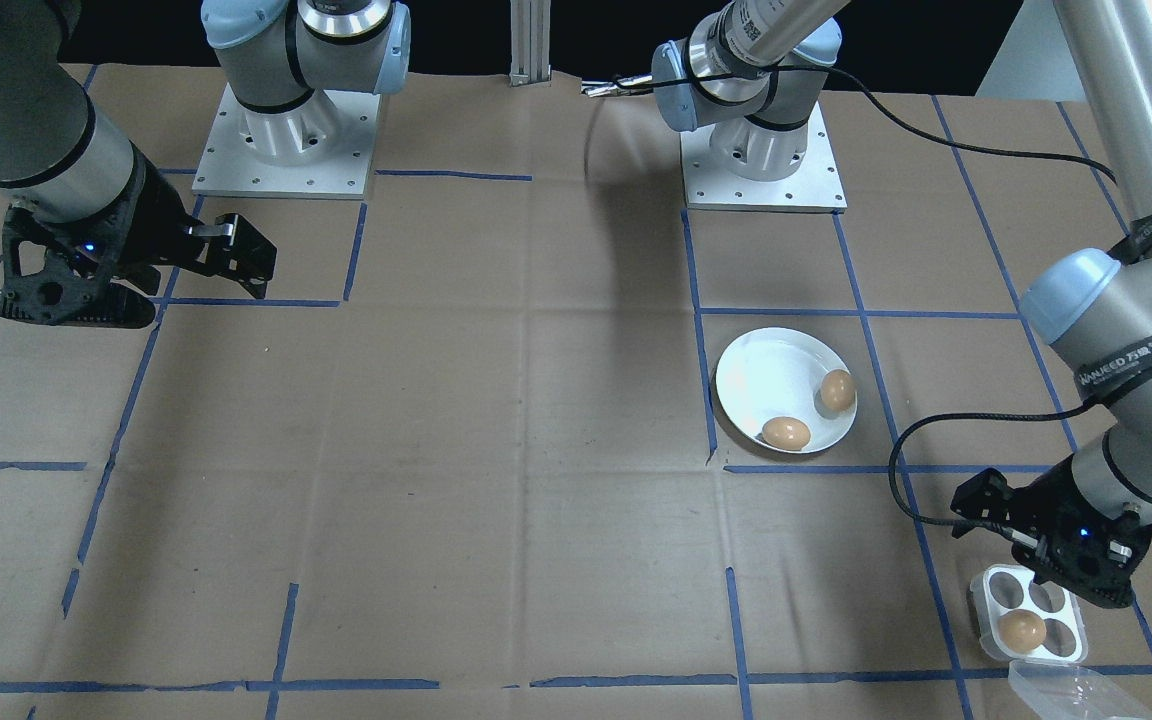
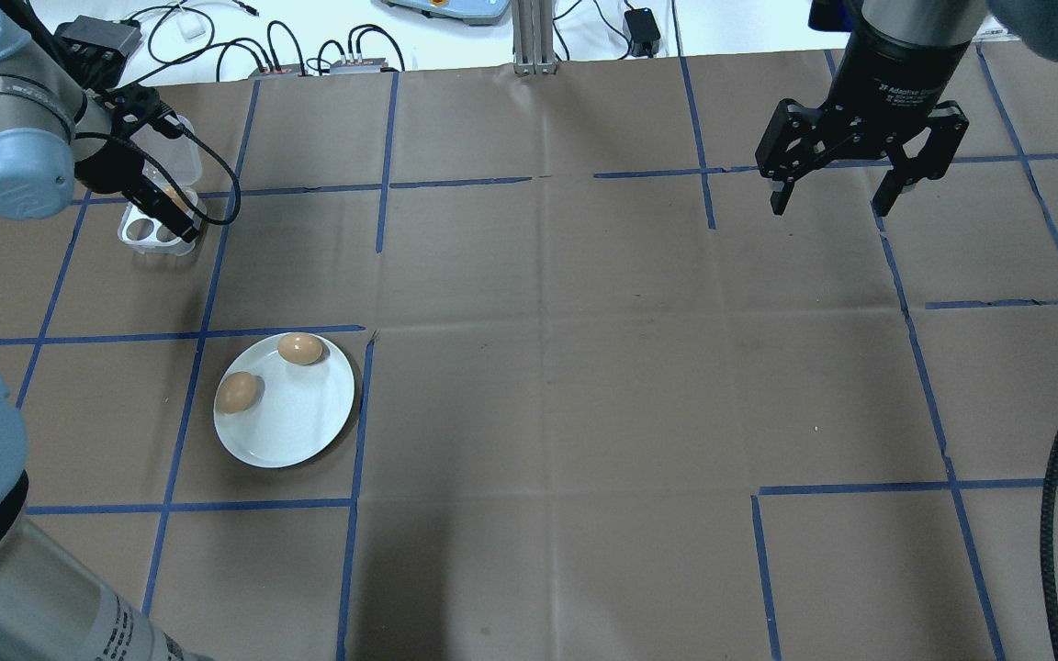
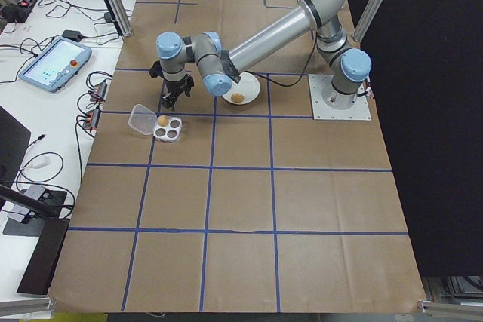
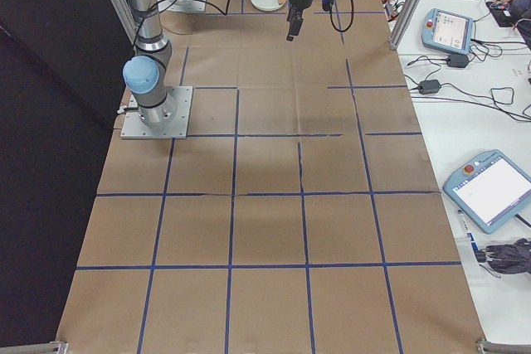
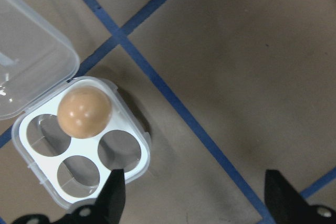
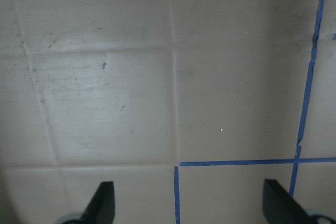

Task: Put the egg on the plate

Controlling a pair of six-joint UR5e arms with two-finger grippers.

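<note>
The white plate [image 1: 771,372] lies on the brown table cover and holds two brown eggs [image 1: 786,432] [image 1: 837,390]; the overhead view shows the same plate [image 2: 295,418]. A third egg [image 5: 84,113] sits in one hole of the small four-hole tray [image 5: 132,176], whose clear lid is folded open. My left gripper [image 5: 197,198] hovers open just beside and above that tray [image 1: 984,600], nothing between its fingers. In the overhead view it is plainly visible over the tray. My right gripper [image 2: 827,197] hangs open and empty far off over bare cover.
The tray's clear lid [image 1: 1076,695] lies at the table edge by the tray. Blue tape lines [image 2: 359,422] grid the cover. Both arm bases [image 1: 286,140] [image 1: 761,150] stand at the robot's side. Cables and a pendant [image 3: 53,65] lie beyond the table end.
</note>
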